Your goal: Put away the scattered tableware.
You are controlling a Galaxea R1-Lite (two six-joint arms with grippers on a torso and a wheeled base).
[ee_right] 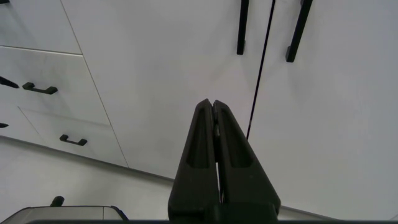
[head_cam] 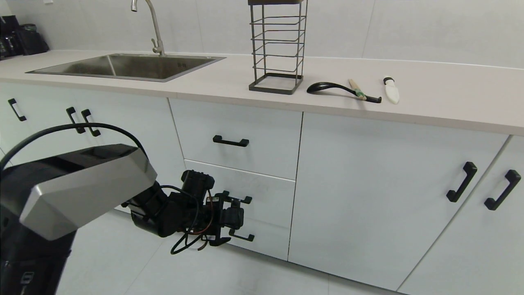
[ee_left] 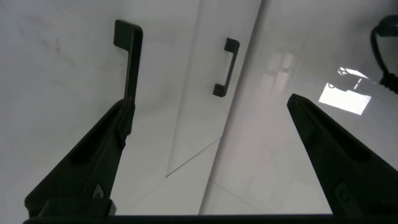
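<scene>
- The left arm (head_cam: 86,184) wore an angular, faceted shell in brushed silver-grey, with a black recess on its upper face.
- A thick black cable (head_cam: 73,128) arched over that shell.
- The wrist (head_cam: 163,209) was glossy black and rounded, topped by a small black cylindrical block.
- Thin looped wires (head_cam: 186,241), black and what looked like red or orange, hung by the wrist.
- The left gripper (head_cam: 249,218) was a black frame with wedge-shaped fingers tapering to plain tips.
- The right gripper (ee_right: 213,109) had matte black, wedge-shaped fingers tapering to blunt tips.
</scene>
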